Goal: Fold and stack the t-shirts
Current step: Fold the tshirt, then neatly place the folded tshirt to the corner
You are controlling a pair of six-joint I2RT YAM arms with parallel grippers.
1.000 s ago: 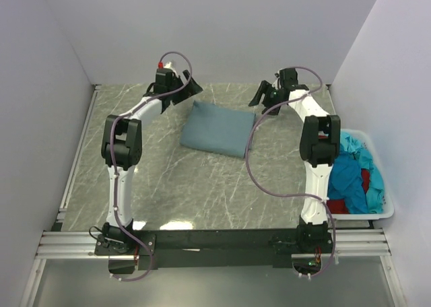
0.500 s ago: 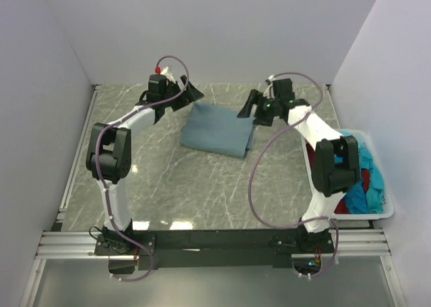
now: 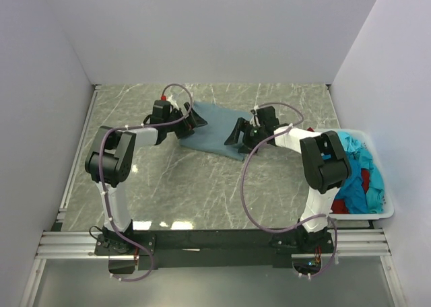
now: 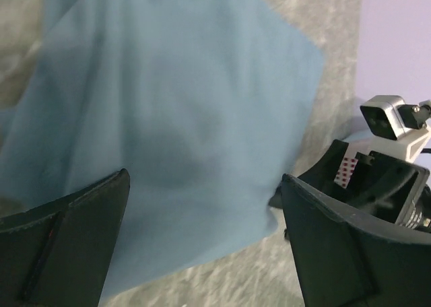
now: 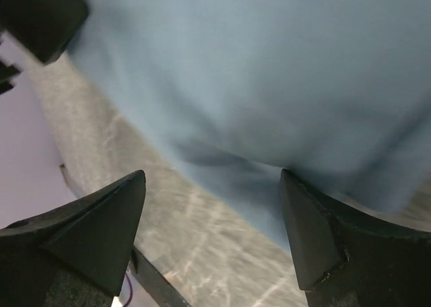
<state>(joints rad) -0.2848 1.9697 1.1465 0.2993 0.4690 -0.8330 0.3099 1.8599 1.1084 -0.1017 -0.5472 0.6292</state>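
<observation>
A folded grey-blue t-shirt [image 3: 217, 128] lies flat on the marble table and fills the left wrist view [image 4: 168, 118] and the right wrist view [image 5: 269, 71]. My left gripper [image 3: 194, 122] is open and empty, low over the shirt's left edge. My right gripper [image 3: 237, 135] is open and empty, low over the shirt's near right corner. Turquoise-blue t-shirts [image 3: 357, 169] and a dark red t-shirt [image 3: 340, 205] lie heaped in the white bin.
The white plastic bin [image 3: 387, 209] stands at the table's right edge beside the right arm. White walls close the back and both sides. A metal rail [image 3: 74, 165] runs along the left edge.
Both grippers have moved from the far edge of the table toward me and down, coming in over the grey-blue shirt's two sides. The shirt has not moved.
</observation>
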